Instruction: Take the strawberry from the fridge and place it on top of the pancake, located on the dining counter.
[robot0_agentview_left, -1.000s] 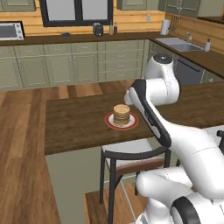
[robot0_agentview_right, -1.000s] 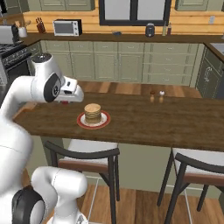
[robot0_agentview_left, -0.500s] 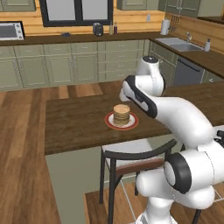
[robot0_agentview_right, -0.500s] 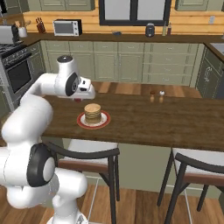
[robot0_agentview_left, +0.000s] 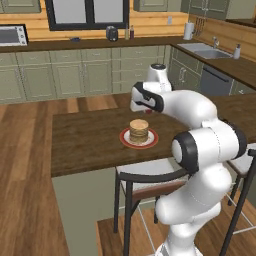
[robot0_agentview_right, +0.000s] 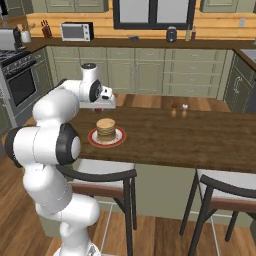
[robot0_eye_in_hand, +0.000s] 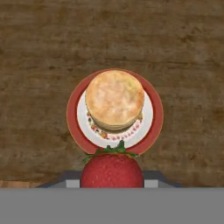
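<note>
My gripper (robot0_agentview_left: 143, 108) is shut on the strawberry (robot0_eye_in_hand: 112, 170), a dark-red fruit with green leaves that sits low between the fingers in the hand view. The hand hangs above the dining counter (robot0_agentview_left: 85, 140), just short of the pancake (robot0_agentview_left: 139, 131). The pancake (robot0_eye_in_hand: 114, 98) is a tan stack on a white plate with a red rim (robot0_eye_in_hand: 72, 116), and it lies directly ahead of the strawberry in the hand view. From the right base view, the gripper (robot0_agentview_right: 102, 106) hovers above and in front of the pancake (robot0_agentview_right: 106, 129), not touching it.
Two small shakers (robot0_agentview_right: 179, 106) stand near the counter's far edge to the right. Black-legged stools (robot0_agentview_right: 102, 175) sit along the near side. Kitchen cabinets, a stove (robot0_agentview_right: 20, 85) and a sink (robot0_agentview_left: 207, 52) line the walls behind.
The arm has swung its elbow up and round over the counter. The hand has shifted slightly toward the pancake, still holding the strawberry. Pancake and plate have not moved.
</note>
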